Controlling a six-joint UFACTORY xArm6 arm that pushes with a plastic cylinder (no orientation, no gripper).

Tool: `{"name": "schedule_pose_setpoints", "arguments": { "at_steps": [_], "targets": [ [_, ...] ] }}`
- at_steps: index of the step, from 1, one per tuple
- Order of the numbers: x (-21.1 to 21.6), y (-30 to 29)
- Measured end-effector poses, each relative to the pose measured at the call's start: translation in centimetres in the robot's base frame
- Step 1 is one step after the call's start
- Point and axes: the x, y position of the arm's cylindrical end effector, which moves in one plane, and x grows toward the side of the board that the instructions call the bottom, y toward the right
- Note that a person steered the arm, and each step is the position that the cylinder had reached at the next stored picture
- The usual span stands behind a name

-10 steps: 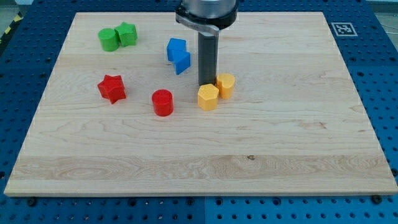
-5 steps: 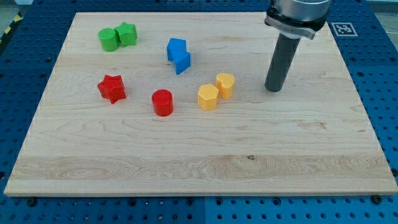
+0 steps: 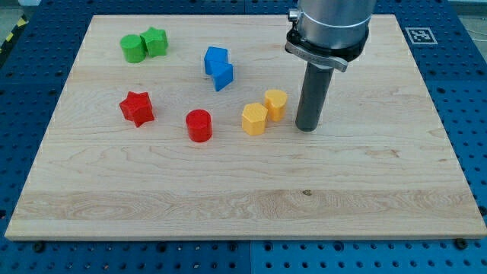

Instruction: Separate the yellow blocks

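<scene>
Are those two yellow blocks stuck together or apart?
Touching or nearly so: the yellow hexagonal block and the other yellow block show no clear gap. My tip stands just to their right, apart.

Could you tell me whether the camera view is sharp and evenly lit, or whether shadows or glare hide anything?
The camera view is sharp and evenly lit, with no glare on the wooden board; my tip and the two yellow blocks cast only faint, soft shadows that hide nothing.

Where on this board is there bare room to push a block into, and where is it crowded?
Bare: the whole strip along the view's bottom, and everything right of my tip. Crowded: the view's upper left, from the green blocks to the two yellow blocks.
</scene>
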Motion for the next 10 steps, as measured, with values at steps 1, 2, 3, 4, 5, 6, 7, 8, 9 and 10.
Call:
{"name": "schedule_pose_setpoints", "arguments": {
  "at_steps": [1,2,3,4,5,6,7,8,9,10],
  "targets": [
    [-1.0,-1.2],
    [-1.6,-3.6],
    [-2.0,-4.4],
    [-1.7,-4.3],
    [-0.9,-4.3],
    [-0.8,-4.8],
    [-1.5,-5.2],
    [-2.6,-5.4],
    [-2.5,-5.9],
    [-2.5,-6.0]
  ]
}}
